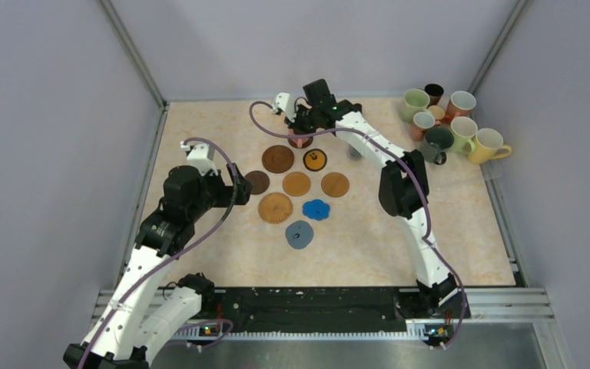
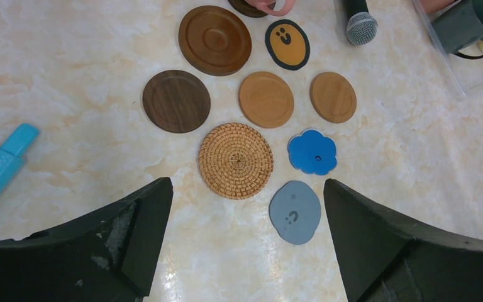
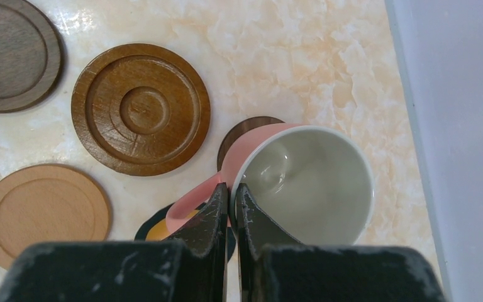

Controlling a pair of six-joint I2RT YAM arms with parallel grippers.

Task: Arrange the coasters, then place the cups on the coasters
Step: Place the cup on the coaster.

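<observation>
Right gripper [image 3: 231, 201] is pinching the pink mug [image 3: 308, 189] by the rim — holding it mouth-up for setting on 1 dark coaster [image 3: 242, 132], centre frame. Left gripper [image 2: 245, 189] is hovering spread, empty, left of the coasters.

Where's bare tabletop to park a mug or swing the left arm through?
Free: the near strip between the grey-blue coaster and the arm bases; the right side between the blue flower coaster and the table edge, though the right arm spans it; the far-left corner. Crowded: the coaster cluster mid-table and the mugs packed far right.
</observation>
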